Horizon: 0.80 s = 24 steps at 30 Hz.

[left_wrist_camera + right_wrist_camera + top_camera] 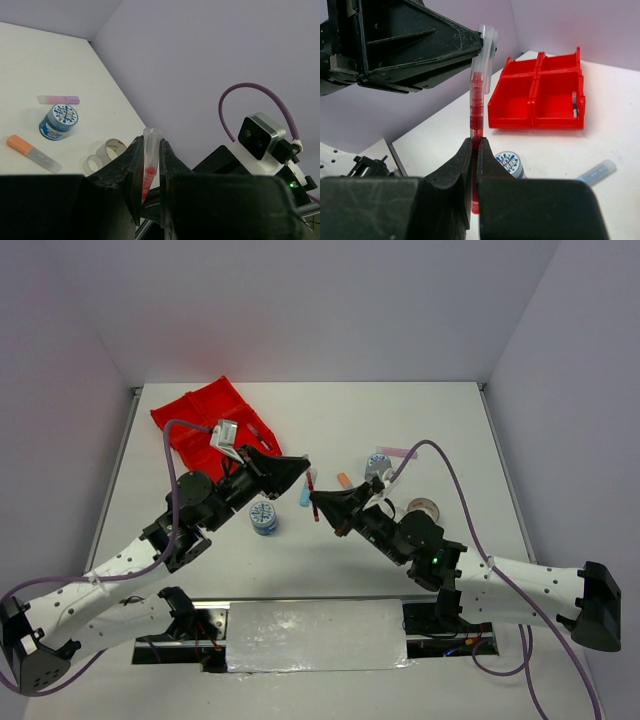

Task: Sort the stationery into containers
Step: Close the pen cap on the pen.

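Note:
A thin red pen [313, 496] with a clear cap is held in the air between both grippers. My left gripper [303, 469] is shut on the clear cap end [151, 139]. My right gripper [320, 504] is shut on the red barrel [477, 107]. The red four-compartment tray [196, 416] lies at the far left, and a blue pen [574, 104] lies in one compartment. On the table lie a patterned tub [264, 517], a second tub [378, 468], a clear tape ring [424, 510], a pink stick [392, 452], an orange-tipped stick [344, 480] and a light-blue stick [305, 497].
Grey walls enclose the white table on three sides. A white and metal plate [315, 635] lies at the near edge between the arm bases. The right arm's purple cable [455, 475] arcs over the right side of the table.

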Tool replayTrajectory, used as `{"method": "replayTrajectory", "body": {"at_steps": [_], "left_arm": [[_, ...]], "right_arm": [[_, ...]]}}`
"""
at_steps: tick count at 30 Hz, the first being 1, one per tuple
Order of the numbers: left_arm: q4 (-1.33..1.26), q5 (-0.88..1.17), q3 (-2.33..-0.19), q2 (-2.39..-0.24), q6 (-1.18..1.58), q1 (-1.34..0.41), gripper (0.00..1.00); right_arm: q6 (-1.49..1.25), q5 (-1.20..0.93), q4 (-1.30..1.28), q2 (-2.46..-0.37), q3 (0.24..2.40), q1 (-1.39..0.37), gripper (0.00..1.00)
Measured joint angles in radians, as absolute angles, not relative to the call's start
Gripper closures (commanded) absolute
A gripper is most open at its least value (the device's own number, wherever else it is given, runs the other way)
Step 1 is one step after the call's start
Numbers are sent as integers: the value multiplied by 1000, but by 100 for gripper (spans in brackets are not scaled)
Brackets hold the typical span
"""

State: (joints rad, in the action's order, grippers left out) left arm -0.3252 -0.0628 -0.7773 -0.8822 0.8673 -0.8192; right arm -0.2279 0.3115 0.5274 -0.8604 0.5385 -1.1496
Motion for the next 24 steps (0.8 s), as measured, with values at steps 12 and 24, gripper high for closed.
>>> {"method": "replayTrajectory", "body": {"at_steps": [12,24], "left_arm": [[-323,-65,-794,-902,855,-818,82],[-291,-9,-809,-897,764,-820,58]], "right_arm": [[-192,329,550,-869,538,-1150,100],[-187,307,577,-869,540,-1150,100]]}}
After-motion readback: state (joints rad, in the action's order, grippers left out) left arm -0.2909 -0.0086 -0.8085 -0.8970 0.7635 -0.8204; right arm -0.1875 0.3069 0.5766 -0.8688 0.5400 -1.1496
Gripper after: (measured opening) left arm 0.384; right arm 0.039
